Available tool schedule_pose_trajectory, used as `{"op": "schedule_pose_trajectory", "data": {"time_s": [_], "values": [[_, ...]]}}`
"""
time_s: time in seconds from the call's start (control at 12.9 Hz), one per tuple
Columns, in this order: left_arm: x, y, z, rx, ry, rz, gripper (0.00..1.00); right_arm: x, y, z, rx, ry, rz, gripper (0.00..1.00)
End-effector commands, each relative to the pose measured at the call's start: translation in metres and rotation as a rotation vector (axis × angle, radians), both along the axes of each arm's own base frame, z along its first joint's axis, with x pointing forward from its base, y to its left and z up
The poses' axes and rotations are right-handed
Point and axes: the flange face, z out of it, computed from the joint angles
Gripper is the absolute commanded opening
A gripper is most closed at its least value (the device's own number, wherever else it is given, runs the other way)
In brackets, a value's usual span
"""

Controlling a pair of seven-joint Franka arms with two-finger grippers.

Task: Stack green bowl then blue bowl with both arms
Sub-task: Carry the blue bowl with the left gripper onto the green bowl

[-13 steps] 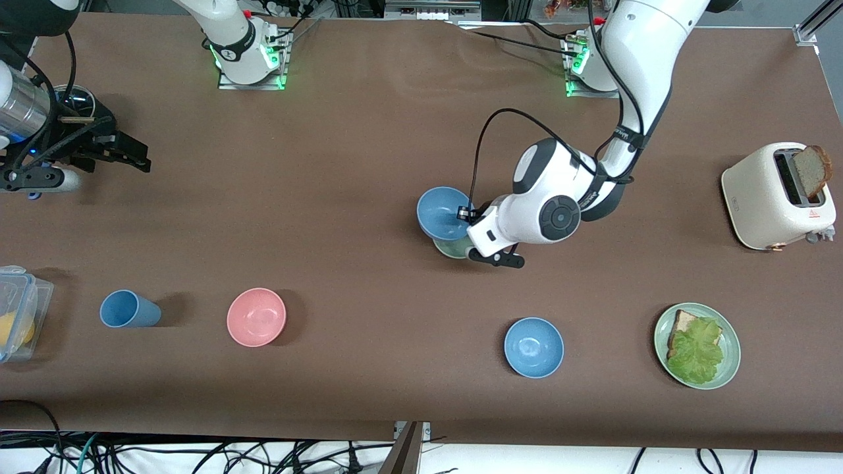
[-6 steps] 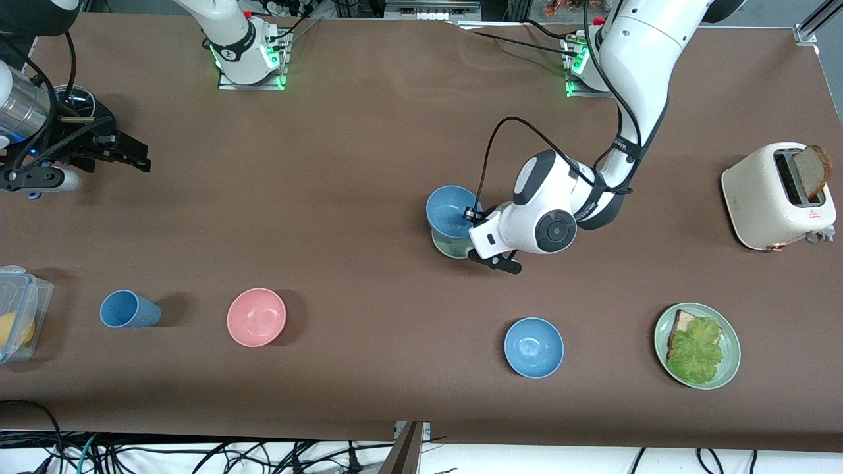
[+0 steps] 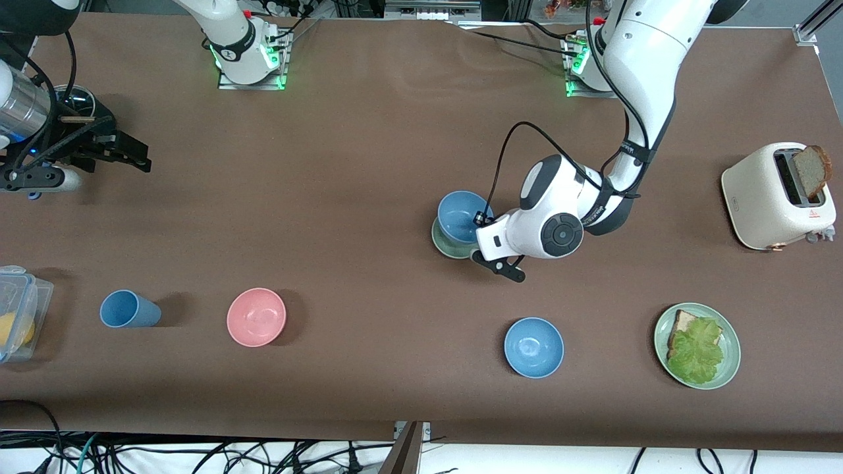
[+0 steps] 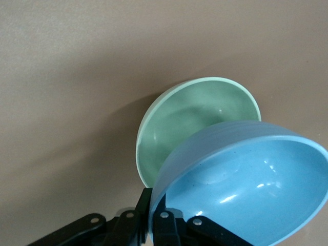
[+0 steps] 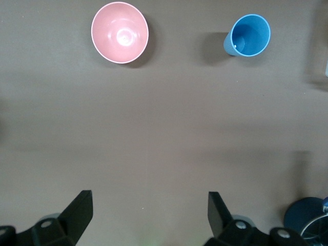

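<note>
The green bowl (image 3: pixel 444 248) sits on the table near the middle, mostly covered by the blue bowl (image 3: pixel 459 216). My left gripper (image 3: pixel 479 230) is shut on the blue bowl's rim and holds it tilted over the green bowl. In the left wrist view the blue bowl (image 4: pixel 246 184) overlaps the green bowl (image 4: pixel 189 115), and the left gripper (image 4: pixel 155 218) pinches the rim with one finger inside and one outside. I cannot tell if the bowls touch. My right gripper (image 3: pixel 128 155) waits open and empty at the right arm's end of the table; it also shows in the right wrist view (image 5: pixel 148 207).
A glossy sky-blue bowl (image 3: pixel 533 347) and a green plate (image 3: pixel 730 368) with bread and lettuce lie nearer the front camera. A pink bowl (image 3: pixel 256 316), a blue cup (image 3: pixel 128 309) and a plastic box (image 3: pixel 16 309) lie toward the right arm's end. A toaster (image 3: pixel 777 196) stands at the left arm's end.
My left gripper has carried the blue bowl toward the left arm's end and lower, so it now covers more of the green bowl. The right arm has not moved.
</note>
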Motion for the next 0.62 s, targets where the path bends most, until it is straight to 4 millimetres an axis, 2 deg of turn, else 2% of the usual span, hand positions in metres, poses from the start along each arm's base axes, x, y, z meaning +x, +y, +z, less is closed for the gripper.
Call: {"op": "schedule_pose_trajectory", "data": {"time_s": [0.0,0.54], "values": [[0.0085,-0.0045,-0.0004,-0.010,-0.023,-0.045,0.00,-0.0007,0.0012,0.0064,0.002,-0.002,-0.001,0.99],[0.0139,-0.0048,0.0024,-0.032,-0.040,-0.078,0.00,-0.0001,0.0015,0.0074,0.005,-0.008,0.013,0.99]]}}
